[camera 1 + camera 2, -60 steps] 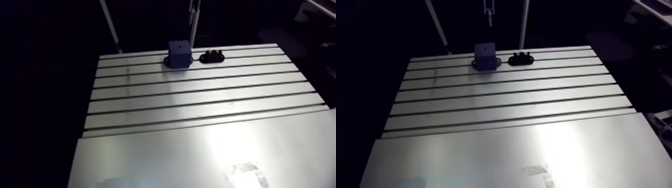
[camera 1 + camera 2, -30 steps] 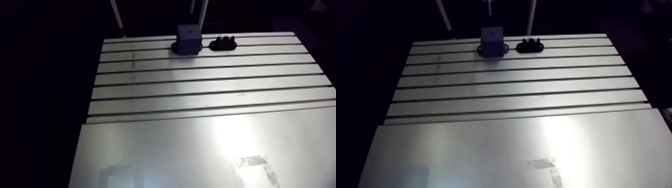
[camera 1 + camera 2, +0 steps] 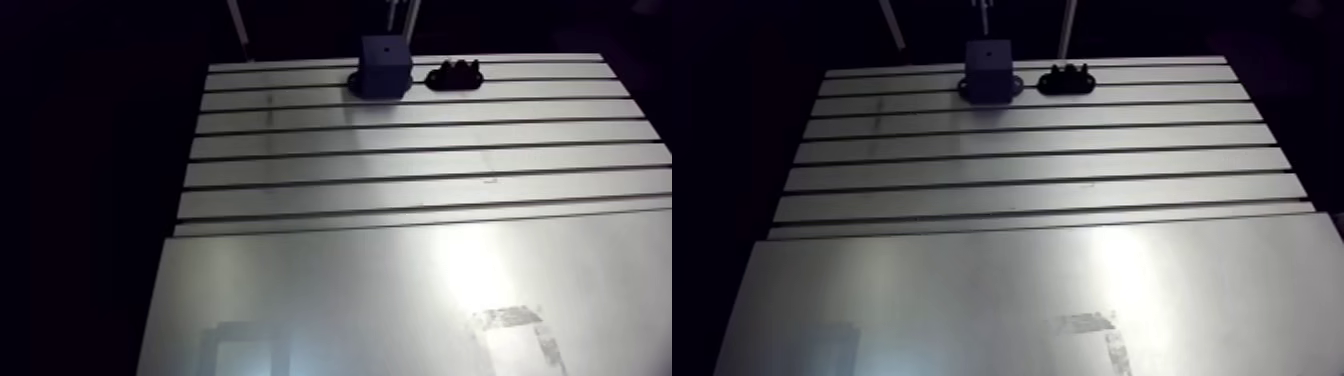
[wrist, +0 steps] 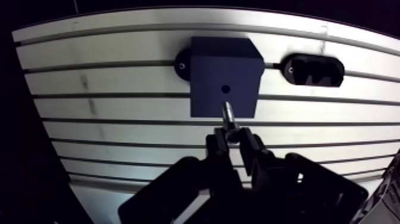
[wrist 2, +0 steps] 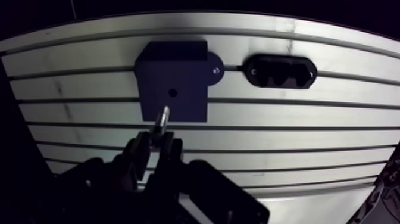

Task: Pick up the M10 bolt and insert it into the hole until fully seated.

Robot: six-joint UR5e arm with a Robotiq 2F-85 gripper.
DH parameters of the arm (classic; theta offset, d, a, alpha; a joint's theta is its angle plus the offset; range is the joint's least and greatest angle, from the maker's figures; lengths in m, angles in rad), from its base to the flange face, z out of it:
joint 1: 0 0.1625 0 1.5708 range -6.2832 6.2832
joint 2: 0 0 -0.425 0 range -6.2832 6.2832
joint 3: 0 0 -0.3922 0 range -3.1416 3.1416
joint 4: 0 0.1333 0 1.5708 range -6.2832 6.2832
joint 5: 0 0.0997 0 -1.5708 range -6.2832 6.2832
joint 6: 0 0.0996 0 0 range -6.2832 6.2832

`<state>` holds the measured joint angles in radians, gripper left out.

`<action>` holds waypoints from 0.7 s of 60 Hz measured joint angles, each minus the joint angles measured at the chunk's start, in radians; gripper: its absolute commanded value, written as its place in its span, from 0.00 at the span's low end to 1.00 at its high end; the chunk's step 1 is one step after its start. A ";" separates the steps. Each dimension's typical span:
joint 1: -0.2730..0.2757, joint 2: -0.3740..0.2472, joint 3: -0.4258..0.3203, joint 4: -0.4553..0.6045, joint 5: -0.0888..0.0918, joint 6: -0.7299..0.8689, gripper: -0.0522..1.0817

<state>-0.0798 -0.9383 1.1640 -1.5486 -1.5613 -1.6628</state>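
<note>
In the wrist view my gripper (image 4: pixel 233 138) is shut on the M10 bolt (image 4: pixel 228 115), a silver shank that sticks out ahead of the fingertips. The bolt's tip sits just short of a dark blue block (image 4: pixel 223 83) bolted to the slotted table (image 4: pixel 107 107). The block's small round hole (image 4: pixel 225 89) lies a little ahead of the bolt tip. In the arm view the block (image 3: pixel 385 67) stands at the table's far edge; the gripper does not show there.
A black holder with recesses (image 4: pixel 312 70) is fixed beside the block, also seen in the arm view as the black holder (image 3: pixel 455 75). A smooth metal plate (image 3: pixel 400 300) with a tape mark covers the near part of the table.
The arm view has shifted, so the block and holder sit higher in the picture than earlier; that is camera motion. Nothing on the table has moved.
</note>
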 measured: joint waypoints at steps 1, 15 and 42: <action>0.000 0.001 0.000 0.000 0.000 0.000 1.00; 0.004 0.013 0.005 -0.002 -0.003 0.001 1.00; 0.006 0.029 0.006 -0.008 -0.005 0.006 1.00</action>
<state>-0.0737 -0.9091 1.1702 -1.5570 -1.5662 -1.6565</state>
